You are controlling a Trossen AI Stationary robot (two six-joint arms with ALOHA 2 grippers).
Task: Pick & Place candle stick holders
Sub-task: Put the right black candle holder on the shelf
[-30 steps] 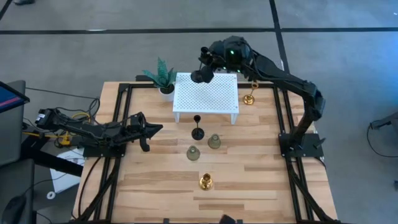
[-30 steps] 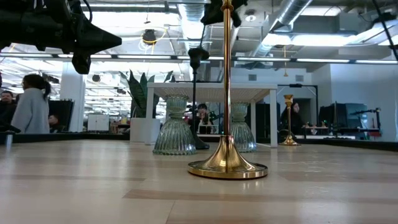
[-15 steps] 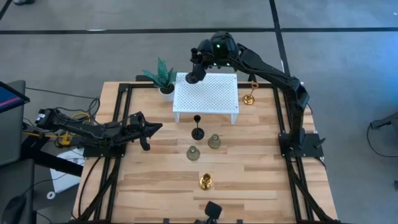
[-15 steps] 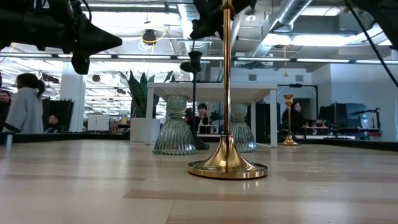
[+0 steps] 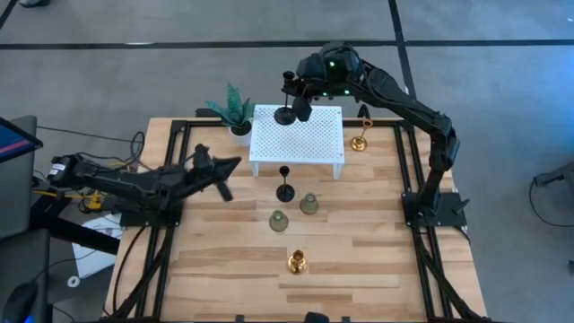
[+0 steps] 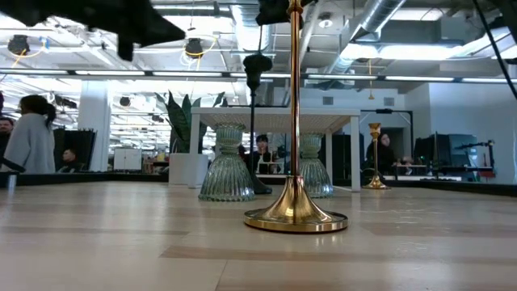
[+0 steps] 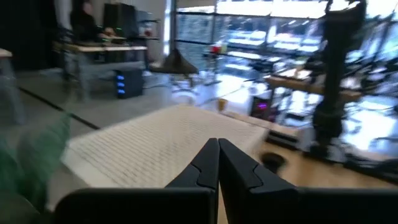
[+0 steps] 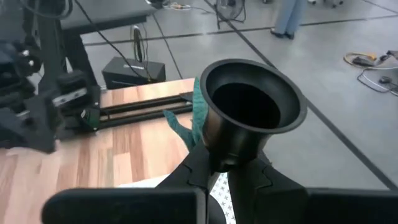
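My right gripper (image 5: 296,100) is shut on a slim black stemmed holder (image 5: 286,113), held over the far left corner of the white perforated platform (image 5: 309,139). My left gripper (image 5: 235,163) is shut and empty, in the air left of the platform. A second black holder (image 5: 285,190) stands on its round base in front of the platform. Two grey-green holders (image 5: 308,205) (image 5: 279,221) and a gold one (image 5: 297,262) stand nearer. The other gold holder (image 5: 359,142) stands right of the platform. My right gripper pinches the black holder's stem just below its cup (image 8: 219,155) between its two fingers (image 8: 249,177). The fingers come from the table's right side, slanting down, across the stem. The holder stands about upright, cup (image 8: 252,106) up. I cannot tell whether its base (image 5: 285,116) touches the platform.
A small green potted plant (image 5: 235,112) stands at the platform's far left corner, close to the held holder. Black frame rails (image 5: 170,179) run along both table sides. In the low view the near gold holder (image 6: 295,214) stands in front, and people show in the room behind.
My left gripper has risen and swung toward the platform, still shut. My right gripper carried the black holder a little toward the table's left, then back right, staying over the platform's far left corner.
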